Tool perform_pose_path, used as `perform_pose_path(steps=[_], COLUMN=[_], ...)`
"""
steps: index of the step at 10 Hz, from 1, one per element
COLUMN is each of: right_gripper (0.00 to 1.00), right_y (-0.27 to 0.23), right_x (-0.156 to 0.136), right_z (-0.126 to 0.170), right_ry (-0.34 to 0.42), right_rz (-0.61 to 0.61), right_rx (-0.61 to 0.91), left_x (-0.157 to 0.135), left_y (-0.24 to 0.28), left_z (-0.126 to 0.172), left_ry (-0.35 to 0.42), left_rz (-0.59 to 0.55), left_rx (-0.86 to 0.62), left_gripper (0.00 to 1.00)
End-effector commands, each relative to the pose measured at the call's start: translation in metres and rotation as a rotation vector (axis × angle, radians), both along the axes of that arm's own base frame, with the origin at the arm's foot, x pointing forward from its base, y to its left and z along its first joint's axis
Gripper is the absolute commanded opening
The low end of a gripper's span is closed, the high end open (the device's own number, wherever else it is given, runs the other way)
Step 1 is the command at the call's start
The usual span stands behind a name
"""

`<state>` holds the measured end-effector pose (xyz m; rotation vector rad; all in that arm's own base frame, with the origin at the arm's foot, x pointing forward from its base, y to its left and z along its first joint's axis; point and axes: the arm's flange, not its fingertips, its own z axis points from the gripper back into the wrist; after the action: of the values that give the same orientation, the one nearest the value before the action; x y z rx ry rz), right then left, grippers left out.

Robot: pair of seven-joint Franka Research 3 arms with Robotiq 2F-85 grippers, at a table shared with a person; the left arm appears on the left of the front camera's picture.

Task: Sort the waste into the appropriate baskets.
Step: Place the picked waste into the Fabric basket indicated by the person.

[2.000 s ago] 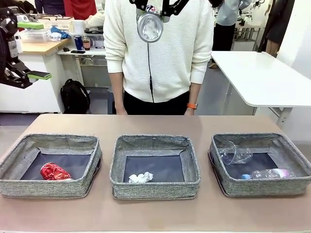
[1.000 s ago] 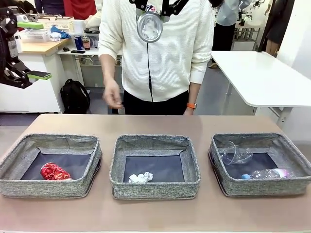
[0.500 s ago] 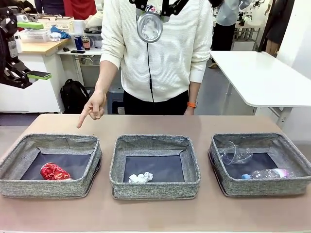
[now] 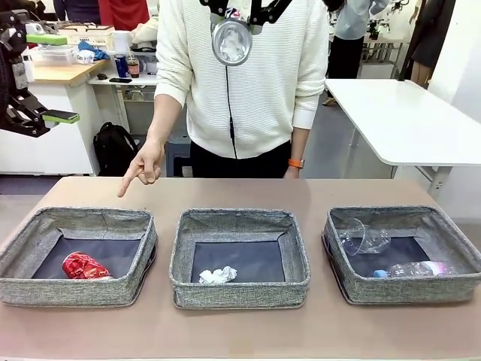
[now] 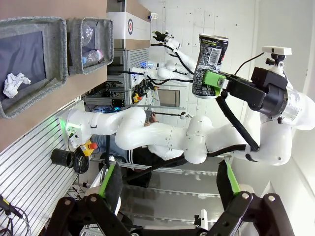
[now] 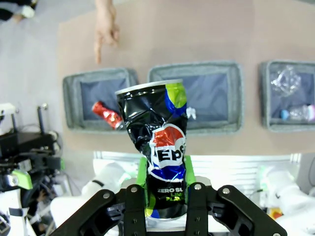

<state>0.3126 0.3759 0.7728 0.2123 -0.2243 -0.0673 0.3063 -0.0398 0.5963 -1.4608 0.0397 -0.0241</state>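
Note:
My right gripper [image 6: 166, 173] is shut on a crushed dark blue-black can [image 6: 160, 147], held level high above the table. Below it stand three grey baskets. The left basket [image 4: 83, 292] holds a crushed red can [image 4: 84, 265]. A crumpled paper ball [image 4: 216, 275] lies in the middle basket [image 4: 240, 293]. The right basket [image 4: 406, 289] holds a clear cup [image 4: 363, 238] and a bottle with a blue cap [image 4: 413, 269]. My left gripper [image 4: 52, 77] hangs open and empty, raised at the far left.
A person stands at the far side of the table, one hand [image 4: 139, 171] pointing a finger down at the left basket's far edge. A white table [image 4: 406, 120] stands at the back right. Bare tabletop [image 4: 240, 192] runs behind the baskets.
The person's hand has come forward from their side and now points down toward the left basket. Both arms have stayed still.

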Motion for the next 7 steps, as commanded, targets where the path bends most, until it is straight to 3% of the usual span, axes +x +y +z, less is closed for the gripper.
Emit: perform_pose_path(steps=[1, 3, 4, 7], right_gripper=[0.31, 0.31, 0.31, 0.31], right_y=[0.01, 0.048, 0.075, 0.157], right_x=[0.01, 0.026, 0.038, 0.081], right_z=[-0.016, -0.061, -0.091, -0.186], right_ry=[0.013, 0.039, 0.055, 0.04], right_rz=[0.076, 0.296, 0.405, 0.741], right_rx=[0.006, -0.008, -0.028, -0.036], left_x=[-0.002, -0.022, -0.04, -0.087], left_y=[0.01, 0.072, 0.112, 0.174], left_z=[-0.005, -0.013, -0.018, -0.019], left_ry=[0.002, 0.058, 0.166, 0.274], left_rz=[0.0, 0.035, 0.051, 0.144], left_rx=[0.114, 0.301, 0.439, 0.405], left_gripper=[1.0, 1.0, 1.0, 1.0])
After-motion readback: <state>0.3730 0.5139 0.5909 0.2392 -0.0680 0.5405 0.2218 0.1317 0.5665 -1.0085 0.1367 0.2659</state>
